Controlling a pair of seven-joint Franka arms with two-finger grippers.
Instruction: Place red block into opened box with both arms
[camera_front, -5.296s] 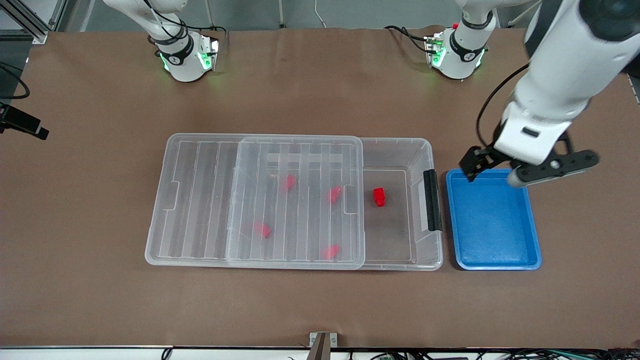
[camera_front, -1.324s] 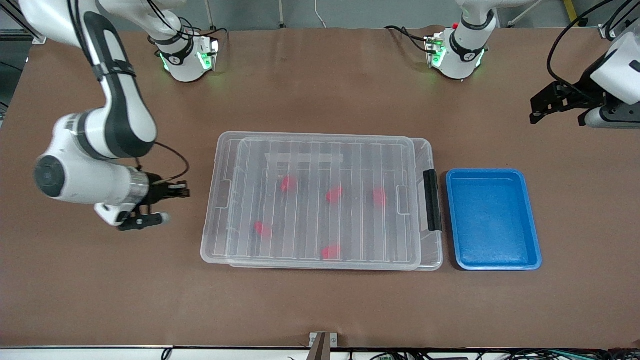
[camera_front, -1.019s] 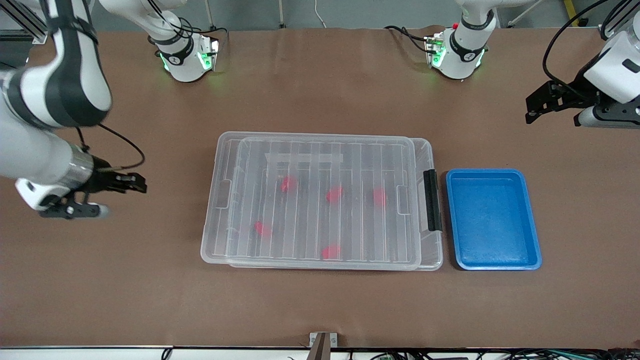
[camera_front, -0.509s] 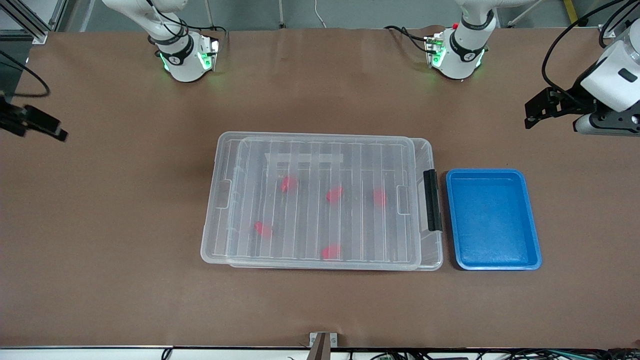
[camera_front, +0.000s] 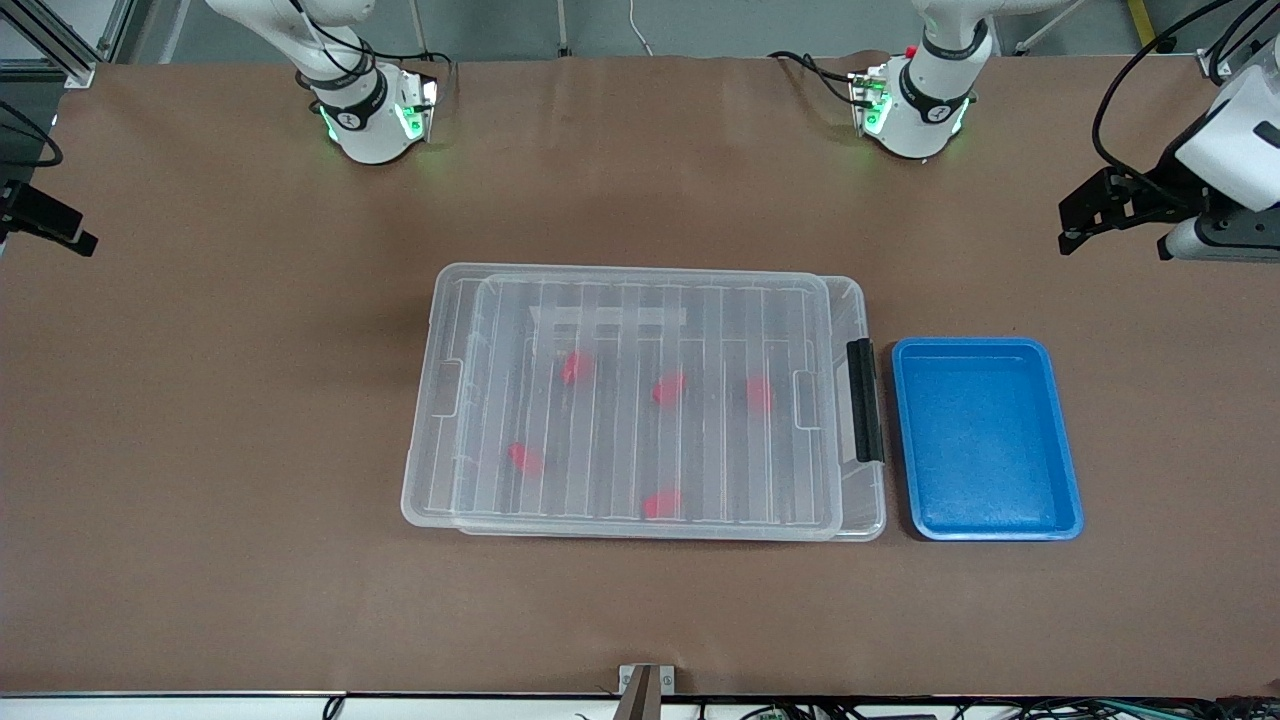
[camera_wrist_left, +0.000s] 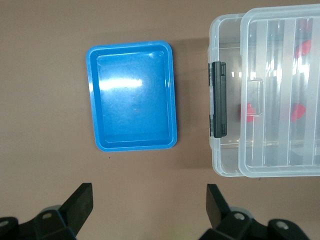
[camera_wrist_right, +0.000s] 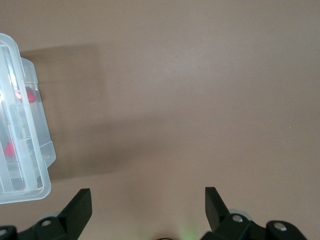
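The clear box sits mid-table with its ribbed lid lying over nearly all of it. Only a narrow strip shows at the end with the black latch. Several red blocks lie inside under the lid, among them one nearest the latch and one beside it. My left gripper hangs open and empty over bare table at the left arm's end; its wrist view shows the box and a red block. My right gripper, open and empty, is at the table's edge at the right arm's end.
An empty blue tray lies beside the box's latch end, also seen as the tray from the left wrist. The box corner shows in the right wrist view. Both arm bases stand at the table's back edge.
The lid, earlier pushed partly off, now covers the box and all the blocks. My left arm has pulled away from the box to the table's edge. The right gripper has barely shifted.
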